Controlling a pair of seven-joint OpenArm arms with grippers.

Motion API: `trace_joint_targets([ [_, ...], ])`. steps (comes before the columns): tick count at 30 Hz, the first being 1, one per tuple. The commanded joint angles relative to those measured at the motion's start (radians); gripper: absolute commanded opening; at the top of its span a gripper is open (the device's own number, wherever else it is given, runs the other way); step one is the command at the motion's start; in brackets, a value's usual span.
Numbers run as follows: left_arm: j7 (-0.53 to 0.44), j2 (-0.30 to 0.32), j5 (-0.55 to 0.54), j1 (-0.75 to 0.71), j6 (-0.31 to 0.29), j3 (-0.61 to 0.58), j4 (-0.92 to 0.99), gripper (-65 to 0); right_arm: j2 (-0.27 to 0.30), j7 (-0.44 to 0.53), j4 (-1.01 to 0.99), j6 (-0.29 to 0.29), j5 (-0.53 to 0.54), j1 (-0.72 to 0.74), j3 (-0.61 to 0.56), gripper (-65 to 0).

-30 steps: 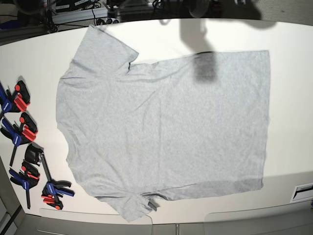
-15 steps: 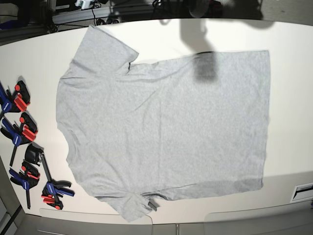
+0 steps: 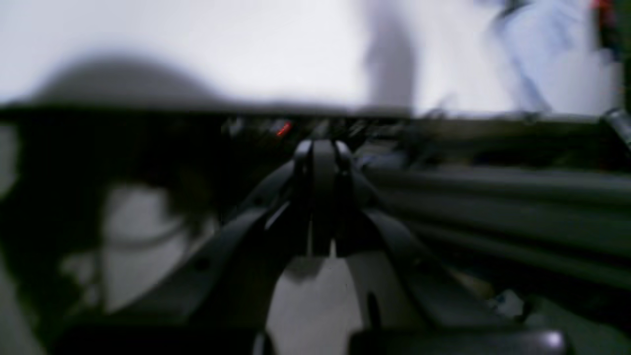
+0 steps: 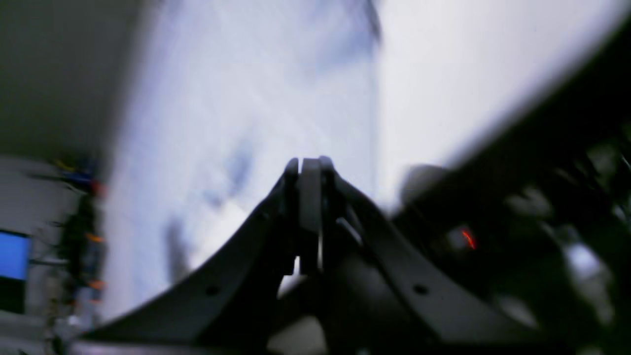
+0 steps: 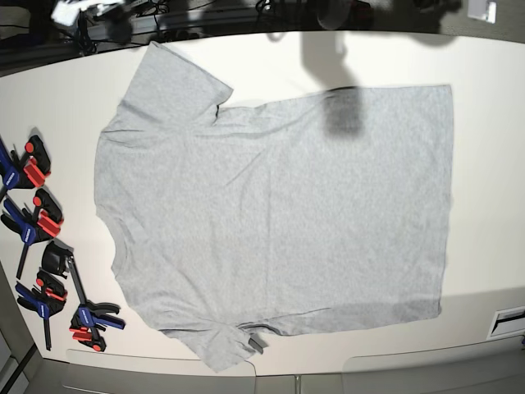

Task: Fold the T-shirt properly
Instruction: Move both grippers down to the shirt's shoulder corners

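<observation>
A: Where is the T-shirt [image 5: 279,222] lying?

B: It is lying flat, plain side up, across the white table [image 5: 492,148], collar toward the clamps [image 5: 41,246] at the base view's left edge. A dark shadow is falling on its upper hem area.

A: And the grippers?

B: Both wrist views are blurring heavily. The left gripper [image 3: 323,148] and right gripper [image 4: 308,167] are showing fingertips pressed together, gripping nothing. Both arms are appearing at the top edge of the base view.

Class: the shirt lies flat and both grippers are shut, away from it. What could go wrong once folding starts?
1. The lower sleeve lies at the table's front edge; a tug might drag it off.
2. The clamps sit close to the T-shirt's collar side, so fabric could snag there.
3. The left gripper and right gripper are shut; they must open before pinching.
</observation>
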State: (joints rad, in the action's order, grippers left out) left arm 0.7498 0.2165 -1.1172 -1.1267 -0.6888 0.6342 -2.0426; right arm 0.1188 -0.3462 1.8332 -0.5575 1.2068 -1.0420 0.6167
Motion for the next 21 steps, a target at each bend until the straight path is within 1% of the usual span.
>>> trace_joint_targets([
  [1, 0.004, 0.006, -0.067, -0.017, -0.009, 0.023, -0.024, -65.0, 0.002, -0.009, 0.033, -0.021, 0.05, -0.017, 0.034, -65.0],
  [4, 0.025, 0.005, -0.185, -0.017, -0.009, 0.052, -0.04, -65.0, 0.002, -0.095, 0.069, -0.02, 0.155, -0.016, 0.101, -65.0],
  [6, 0.024, 0.004, -0.204, -0.017, -0.009, 0.054, -0.039, -65.0, 0.002, -0.116, 0.07, -0.02, 0.177, -0.008, 0.131, -65.0],
  [9, 0.029, -0.014, -0.189, -0.017, -0.009, 0.053, -0.039, -65.0, -0.013, -0.119, 0.068, -0.018, 0.149, 0.017, 0.165, -65.0],
  [13, 0.028, -0.041, -0.19, -0.014, -0.009, 0.053, -0.039, -65.0, -0.047, -0.119, 0.068, -0.002, 0.037, 0.066, 0.175, -65.0],
  [14, 0.028, -0.042, -0.19, -0.014, -0.009, 0.053, -0.039, -65.0, -0.058, -0.12, 0.068, -0.003, 0.021, 0.08, 0.175, -59.3],
  [15, 0.028, -0.041, -0.19, -0.014, -0.009, 0.053, -0.039, -65.0, -0.066, -0.125, 0.068, -0.002, 0.019, 0.092, 0.174, -51.8],
  [16, 0.028, -0.042, -0.19, -0.014, -0.009, 0.053, -0.039, -62.9, -0.074, -0.128, 0.068, -0.003, 0.018, 0.102, 0.174, -45.4],
  [17, 0.028, -0.042, -0.19, -0.014, -0.009, 0.053, -0.039, -59.4, -0.078, -0.13, 0.068, -0.003, 0.018, 0.111, 0.174, -40.6],
  [18, 0.028, -0.042, -0.19, -0.014, -0.009, 0.053, -0.039, -56.1, -0.082, -0.13, 0.068, -0.003, 0.016, 0.119, 0.174, -38.7],
  [20, 0.028, -0.042, -0.19, -0.014, -0.009, 0.053, -0.039, -51.2, -0.086, -0.129, 0.068, -0.003, -0.01, 0.137, 0.174, -38.7],
  [21, 0.028, -0.041, -0.19, -0.014, -0.009, 0.053, -0.039, -49.9, -0.088, -0.131, 0.068, -0.003, -0.031, 0.147, 0.174, -38.7],
])
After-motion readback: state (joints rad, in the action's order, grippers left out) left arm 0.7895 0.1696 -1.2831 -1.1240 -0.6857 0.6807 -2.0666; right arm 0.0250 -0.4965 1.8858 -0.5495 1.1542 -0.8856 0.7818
